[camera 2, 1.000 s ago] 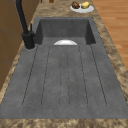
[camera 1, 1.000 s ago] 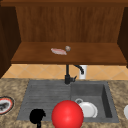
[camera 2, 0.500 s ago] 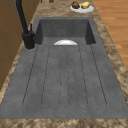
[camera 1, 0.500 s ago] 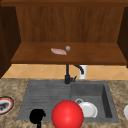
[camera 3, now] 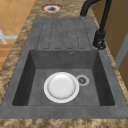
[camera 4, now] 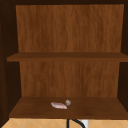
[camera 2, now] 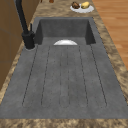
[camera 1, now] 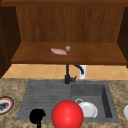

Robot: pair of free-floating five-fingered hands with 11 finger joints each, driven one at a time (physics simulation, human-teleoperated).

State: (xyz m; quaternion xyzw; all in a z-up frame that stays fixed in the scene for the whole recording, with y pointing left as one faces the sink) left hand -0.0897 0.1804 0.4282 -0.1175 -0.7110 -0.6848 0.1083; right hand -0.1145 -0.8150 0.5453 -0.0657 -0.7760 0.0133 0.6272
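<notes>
Nearest the front camera, the left hand (camera 1: 37, 116) shows as a black shape low over the front edge of the drainboard (camera 1: 45, 92). I cannot tell from it whether its fingers are spread or curled, nor whether they hold anything. Just to its right, apart from it, is a red ball (camera 1: 67, 114), which overlaps the front rim of the sink (camera 1: 107, 100) in the front view. Whether the ball rests on anything cannot be told. In the basin a white plate (camera 3: 61, 87) lies flat on the floor, with the drain (camera 3: 82, 80) just beside it on the faucet side. On the counter at the drainboard's end lies a red-rimmed dish (camera 1: 5, 105) with something dark on it. At the basin's end a fruit dish (camera 2: 81, 6) holds a brown piece and a yellow one. The black faucet (camera 1: 67, 75) stands at the sink's back edge, between drainboard and basin, and a white upright strip stands near it against the tiled wall. Above, on the wooden shelf (camera 1: 95, 55), a pink strip (camera 1: 58, 51) lies flat with a small grey lump (camera 1: 67, 48) just beside it.
</notes>
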